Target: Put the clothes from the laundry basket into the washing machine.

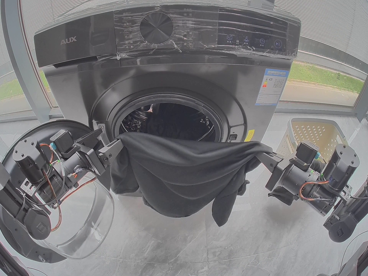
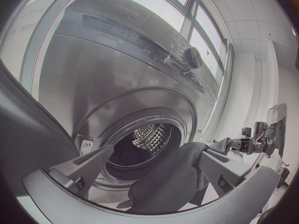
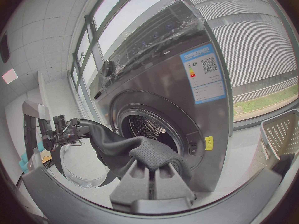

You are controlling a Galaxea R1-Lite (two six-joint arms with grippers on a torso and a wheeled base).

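A black garment (image 1: 180, 169) hangs stretched between both grippers, right in front of the washing machine's (image 1: 172, 77) round drum opening (image 1: 172, 121). My right gripper (image 1: 264, 156) is shut on the garment's right end; its fingers (image 3: 137, 178) pinch the fabric (image 3: 149, 150). My left gripper (image 1: 111, 138) stands open by the left rim of the opening. Its fingers (image 2: 93, 162) are wide apart, and the cloth (image 2: 174, 178) drapes over one of them. Dark fabric (image 2: 124, 154) lies inside the drum. The beige laundry basket (image 1: 318, 133) stands on the floor at the right, behind my right arm.
The machine's glass door (image 1: 76, 211) is swung open to the left, under my left arm. Grey tiled floor (image 1: 230, 246) lies free in front of the machine. Windows surround the machine behind and beside it. Something dark (image 3: 288, 164) sits in the basket (image 3: 280, 137).
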